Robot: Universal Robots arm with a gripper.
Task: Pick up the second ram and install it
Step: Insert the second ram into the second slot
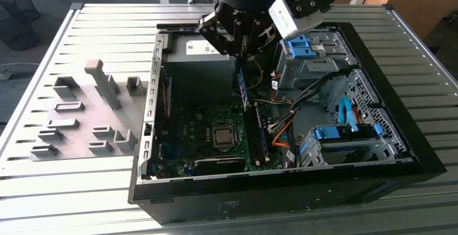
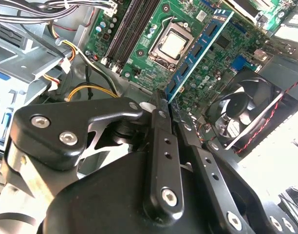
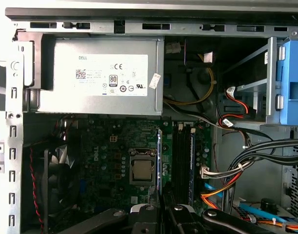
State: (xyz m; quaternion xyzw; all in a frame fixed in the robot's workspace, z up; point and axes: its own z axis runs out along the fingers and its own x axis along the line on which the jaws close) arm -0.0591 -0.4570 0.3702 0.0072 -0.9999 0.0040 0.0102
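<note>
I have the gripper (image 1: pixel 244 50) hanging over the open computer case (image 1: pixel 214 203), which lies on its side on the slatted metal table (image 1: pixel 107 192). Its fingers are clamped shut on the second ram (image 1: pixel 243 87), a thin blue-green stick held on edge, pointing down into the case in the exterior view. The stick's lower end is above the motherboard (image 1: pixel 186 133), apart from it as far as I can tell (contact point is hard to judge from here).

In the second wrist view the two black fingers (image 2: pixel 161 146) meet tight on the near end of the second ram (image 2: pixel 200 46); the stick runs away from them across the green board, passing just beside the CPU socket (image 2: pixel 172 45), with black chips in a row on its face. In the first wrist view the second ram (image 3: pixel 159 156) reads as a narrow blue edge between the CPU socket (image 3: pixel 141 169) and the memory slots (image 3: pixel 183 156). One of those slots carries a darker memory stick (image 3: pixel 192 161), seated.

The silver power supply (image 3: pixel 98 75) fills one end of the case. The case fan (image 2: pixel 251 109) with red and black wires sits near the board's edge. Blue drive caddies (image 1: pixel 344 133) and orange cables (image 1: pixel 282 138) are on the exterior view's right. On the exterior view's left, right beside the case, a grey fixture tray (image 1: pixel 86 111) with upright blocks rests on the table.
</note>
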